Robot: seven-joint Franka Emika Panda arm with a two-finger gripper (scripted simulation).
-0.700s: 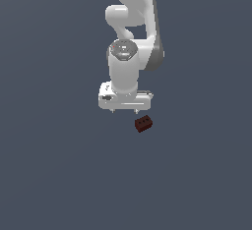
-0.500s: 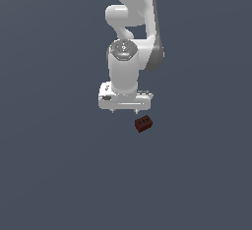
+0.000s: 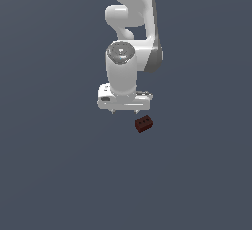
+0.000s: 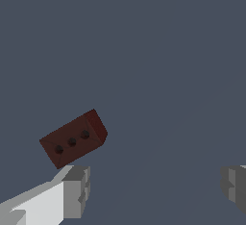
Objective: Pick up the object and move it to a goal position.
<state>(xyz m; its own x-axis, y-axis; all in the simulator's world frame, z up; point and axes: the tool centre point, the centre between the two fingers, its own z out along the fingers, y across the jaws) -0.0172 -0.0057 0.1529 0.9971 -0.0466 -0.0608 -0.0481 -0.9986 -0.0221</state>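
Observation:
The object, a small dark red-brown block [image 3: 143,124] with three dark round holes on one face, lies on the dark grey floor, just below and to the exterior view's right of my white gripper [image 3: 126,110]. In the wrist view the block [image 4: 73,138] lies tilted, close beside one grey fingertip [image 4: 76,191] and outside the gap; the other fingertip [image 4: 233,184] stands far apart from it. My gripper [image 4: 154,188] is open and holds nothing.
The white arm [image 3: 132,22] rises above the gripper toward the top of the exterior view. The plain dark grey floor [image 3: 59,175] spreads all around.

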